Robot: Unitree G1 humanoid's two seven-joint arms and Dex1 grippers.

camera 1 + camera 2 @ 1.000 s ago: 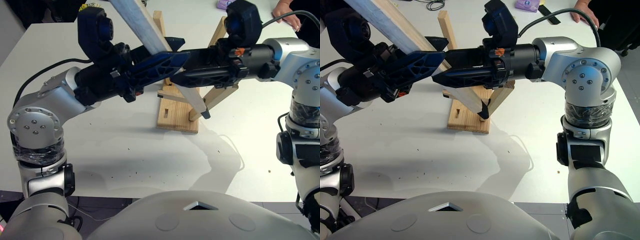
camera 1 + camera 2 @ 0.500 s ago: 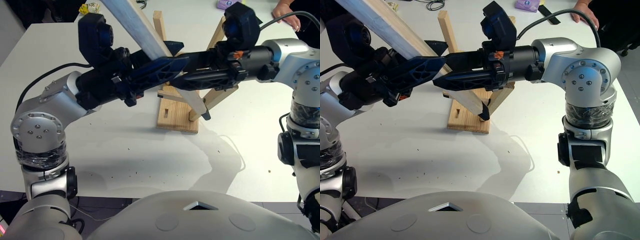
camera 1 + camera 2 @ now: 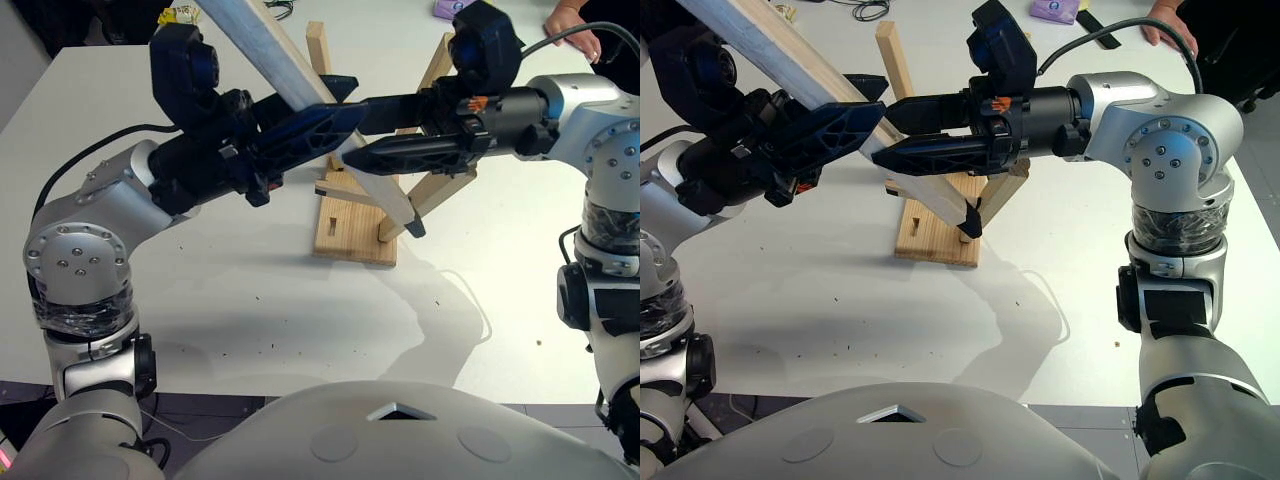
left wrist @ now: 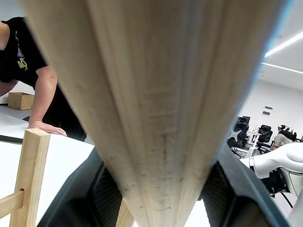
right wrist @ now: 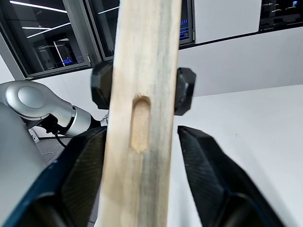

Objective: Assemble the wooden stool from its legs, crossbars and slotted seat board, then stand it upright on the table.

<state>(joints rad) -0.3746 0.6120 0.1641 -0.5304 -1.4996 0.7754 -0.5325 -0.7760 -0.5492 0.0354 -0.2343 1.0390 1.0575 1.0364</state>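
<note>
With right tool point(image 3: 355, 130) opening around it, left tool clamps one slanted leg point(image 3: 270, 50), probably to steer its lower end toward a slot in the seat board point(image 3: 340, 235), which lies flat on the bench point(image 3: 250, 290). Four legs in all: three point(image 3: 318, 50) stand in the board, two of them joined by one crossbar point(image 3: 345, 190).

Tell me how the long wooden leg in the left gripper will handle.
The wooden leg is probably stiff: it runs straight. Likely light, being slim timber. Its long free end past the left gripper could lever it loose in the jaws.
</note>
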